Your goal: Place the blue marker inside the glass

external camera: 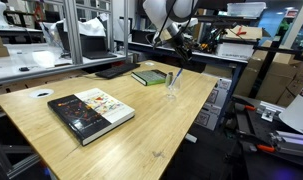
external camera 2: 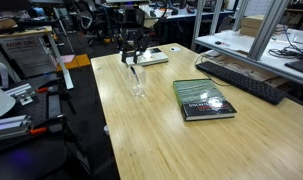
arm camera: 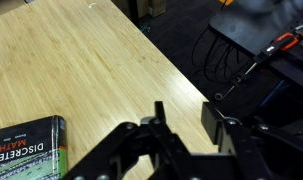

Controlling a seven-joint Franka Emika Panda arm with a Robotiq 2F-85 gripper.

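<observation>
The clear glass (external camera: 172, 90) (external camera 2: 138, 84) stands on the wooden table (external camera: 141, 125) near its far side. A thin blue marker (external camera: 177, 76) (external camera 2: 135, 72) leans tilted inside it, with its top sticking out above the rim. My gripper (external camera: 179, 58) (external camera 2: 132, 57) hangs a little above the glass and marker, apart from them. In the wrist view my gripper (arm camera: 185, 108) is open with nothing between the fingers. The glass and marker are out of the wrist view.
A green book (external camera: 151, 76) (external camera 2: 151, 57) lies just behind the glass. A dark book (external camera: 89, 110) (external camera 2: 203, 100) (arm camera: 26, 150) lies mid-table. A black keyboard (external camera: 116, 70) (external camera 2: 241, 78) sits at one table edge. Cables and tools (arm camera: 256, 60) lie beyond the table's edge.
</observation>
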